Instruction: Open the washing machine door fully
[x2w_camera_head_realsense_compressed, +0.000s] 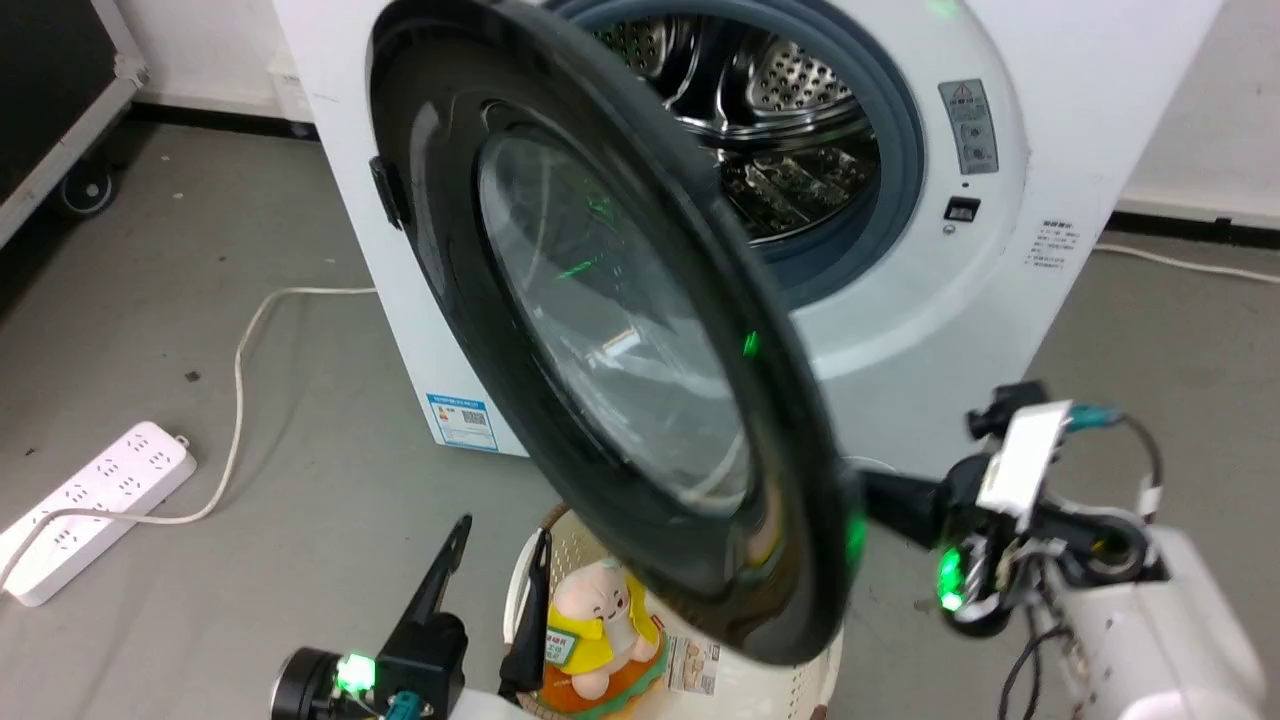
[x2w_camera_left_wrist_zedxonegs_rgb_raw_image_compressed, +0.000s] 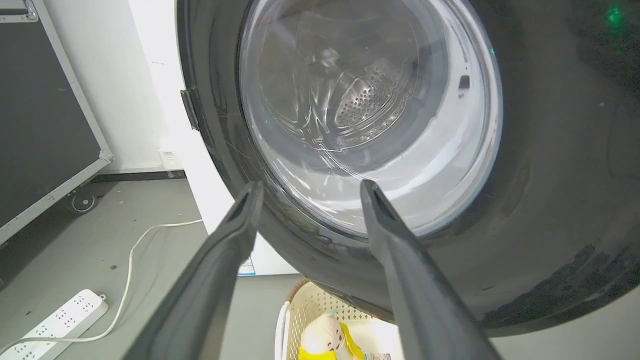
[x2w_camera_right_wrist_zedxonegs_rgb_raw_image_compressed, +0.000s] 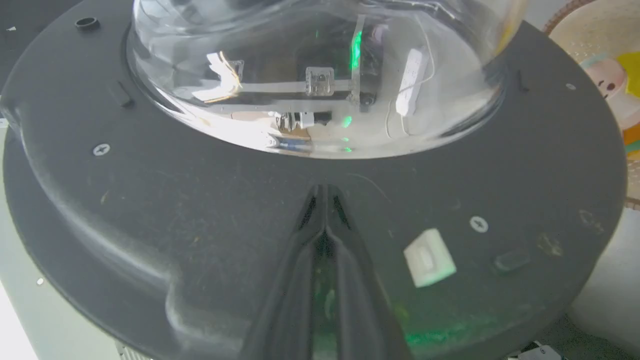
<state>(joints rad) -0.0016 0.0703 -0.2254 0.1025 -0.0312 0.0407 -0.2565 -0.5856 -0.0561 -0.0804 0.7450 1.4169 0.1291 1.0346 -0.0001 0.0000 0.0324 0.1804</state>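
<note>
The washing machine (x2w_camera_head_realsense_compressed: 1060, 140) is a white front-loader with its steel drum (x2w_camera_head_realsense_compressed: 780, 120) exposed. Its door (x2w_camera_head_realsense_compressed: 600, 300), a glossy black disc with a clear glass centre, stands partly swung out toward me. My right gripper (x2w_camera_head_realsense_compressed: 885, 505) reaches behind the door's lower right edge. In the right wrist view its fingers (x2w_camera_right_wrist_zedxonegs_rgb_raw_image_compressed: 320, 200) are shut together, tips against the door's matt inner face (x2w_camera_right_wrist_zedxonegs_rgb_raw_image_compressed: 175, 200) just below the glass bowl (x2w_camera_right_wrist_zedxonegs_rgb_raw_image_compressed: 320, 75). My left gripper (x2w_camera_head_realsense_compressed: 502, 530) is open at the lower left, holding nothing. In the left wrist view it (x2w_camera_left_wrist_zedxonegs_rgb_raw_image_compressed: 310, 186) points at the door's outer face (x2w_camera_left_wrist_zedxonegs_rgb_raw_image_compressed: 550, 175).
A cream perforated basket (x2w_camera_head_realsense_compressed: 800, 680) with a plush toy (x2w_camera_head_realsense_compressed: 600, 630) stands on the floor under the door's lower edge. A white power strip (x2w_camera_head_realsense_compressed: 90, 500) and its cable (x2w_camera_head_realsense_compressed: 240, 370) lie at the left. A black wheeled case (x2w_camera_head_realsense_compressed: 60, 90) stands far left.
</note>
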